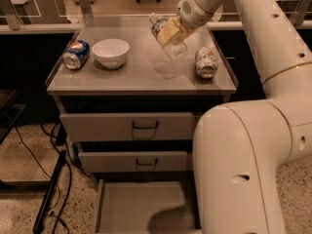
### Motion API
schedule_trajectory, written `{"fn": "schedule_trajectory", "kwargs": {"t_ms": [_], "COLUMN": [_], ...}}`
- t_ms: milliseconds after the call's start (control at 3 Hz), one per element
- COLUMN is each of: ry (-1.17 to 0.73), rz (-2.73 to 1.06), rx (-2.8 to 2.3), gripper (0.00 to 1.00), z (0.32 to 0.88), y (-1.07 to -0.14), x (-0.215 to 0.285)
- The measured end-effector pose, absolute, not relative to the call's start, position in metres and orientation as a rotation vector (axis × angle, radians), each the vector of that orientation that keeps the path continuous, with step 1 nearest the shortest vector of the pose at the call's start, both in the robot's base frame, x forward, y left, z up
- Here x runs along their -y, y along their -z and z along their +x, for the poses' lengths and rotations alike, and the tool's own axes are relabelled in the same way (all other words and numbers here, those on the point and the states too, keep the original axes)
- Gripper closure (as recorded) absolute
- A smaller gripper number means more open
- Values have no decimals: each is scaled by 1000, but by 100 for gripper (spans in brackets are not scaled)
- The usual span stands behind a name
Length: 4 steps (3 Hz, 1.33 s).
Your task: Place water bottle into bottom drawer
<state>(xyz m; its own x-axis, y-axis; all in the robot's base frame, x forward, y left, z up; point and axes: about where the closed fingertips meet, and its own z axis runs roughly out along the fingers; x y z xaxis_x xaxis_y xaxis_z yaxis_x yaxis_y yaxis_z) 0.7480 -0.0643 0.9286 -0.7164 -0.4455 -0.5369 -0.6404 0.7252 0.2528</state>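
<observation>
The clear water bottle [168,39] hangs tilted above the cabinet top, neck toward the upper left. My gripper [170,33] is shut on the water bottle around its middle, lifted off the surface. Far below, the bottom drawer [141,206] is pulled open, showing a plain grey floor with my arm's shadow across it. My large white arm covers the drawer's right side.
On the cabinet top [122,77] lie a blue Pepsi can [76,54] at the left, a white bowl [110,52] beside it, and a crushed silver can [205,62] at the right. Two upper drawers [131,126] are shut. Cables trail on the floor at the left.
</observation>
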Motion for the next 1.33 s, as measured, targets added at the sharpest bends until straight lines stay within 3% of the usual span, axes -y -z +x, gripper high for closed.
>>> {"fn": "schedule_trajectory", "kwargs": {"t_ms": [333,1333], "ry": [-605,-664], "rz": [-858,-874], "rx": [-2513,-2573], "gripper": [100,100], "z": [702,676], "y": [-922,-891], "x": [72,65]}}
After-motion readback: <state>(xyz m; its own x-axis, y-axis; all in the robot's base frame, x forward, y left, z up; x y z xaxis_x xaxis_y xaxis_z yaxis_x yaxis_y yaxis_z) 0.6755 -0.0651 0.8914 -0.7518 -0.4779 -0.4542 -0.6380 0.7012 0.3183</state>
